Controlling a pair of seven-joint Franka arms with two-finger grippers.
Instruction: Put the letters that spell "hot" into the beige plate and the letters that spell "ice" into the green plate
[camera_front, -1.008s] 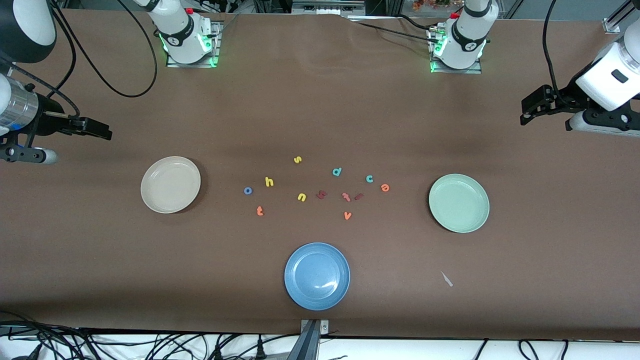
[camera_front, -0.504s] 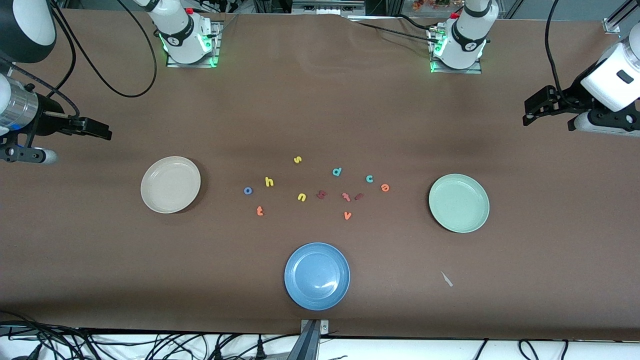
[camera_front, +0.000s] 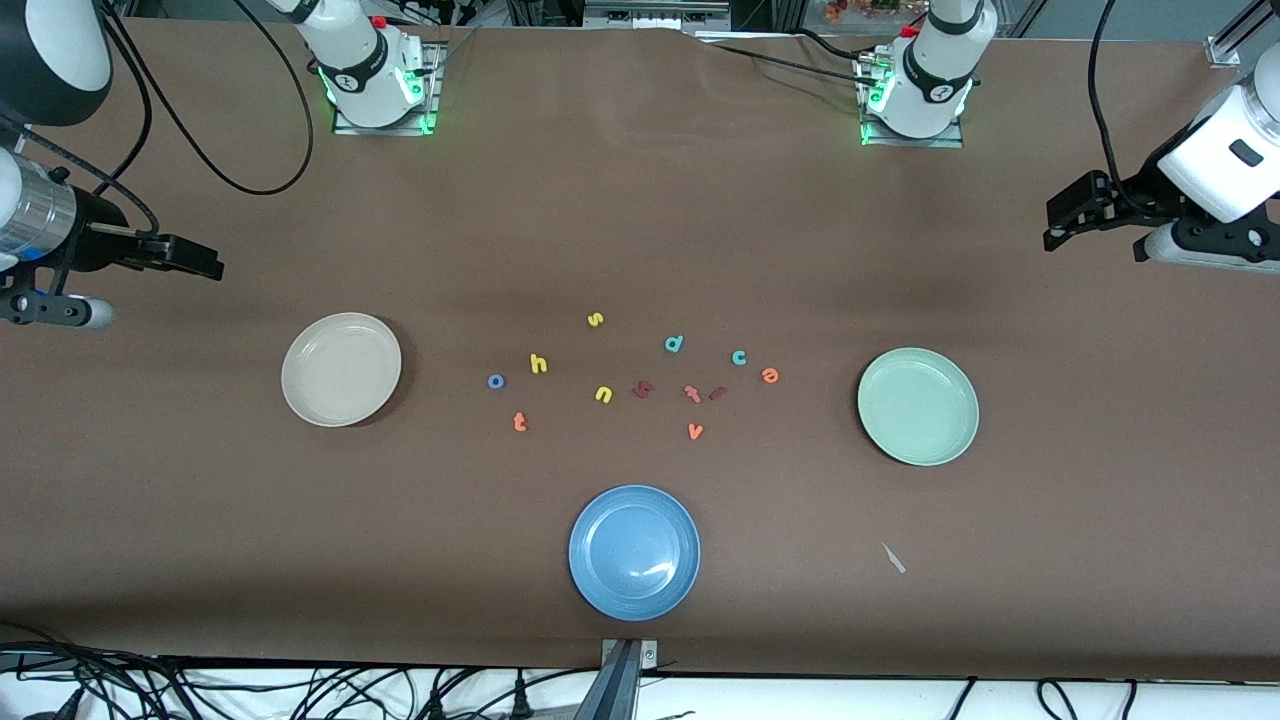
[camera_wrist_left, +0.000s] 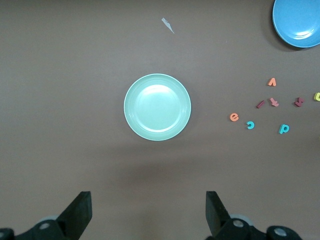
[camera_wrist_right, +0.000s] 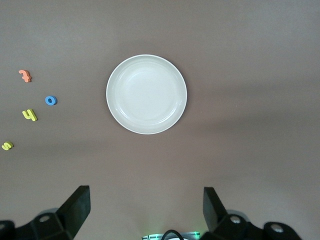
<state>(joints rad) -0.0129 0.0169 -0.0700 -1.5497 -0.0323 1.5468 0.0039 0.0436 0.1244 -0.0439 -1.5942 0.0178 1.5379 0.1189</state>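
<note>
Covering the whole brown table (camera_front: 640, 220), the front view shows all three plates and every letter; each wrist view shows one full plate.

Beige plate (camera_front: 341, 369) lies toward the right arm's end, green plate (camera_front: 918, 406) toward the left arm's end, blue plate (camera_front: 634, 552) nearest the front camera.

Between the plates lie the "h" (camera_front: 538, 363), "o" (camera_front: 495, 381), "t" (camera_front: 519, 422), "i" (camera_front: 716, 393), "c" (camera_front: 739, 357) and "e" (camera_front: 769, 375).

Left gripper (camera_wrist_left: 147, 212) hangs above the table, fingers (camera_wrist_left: 80, 210) spread, well apart from the letters. Right gripper (camera_wrist_right: 145, 210) likewise, empty.
</note>
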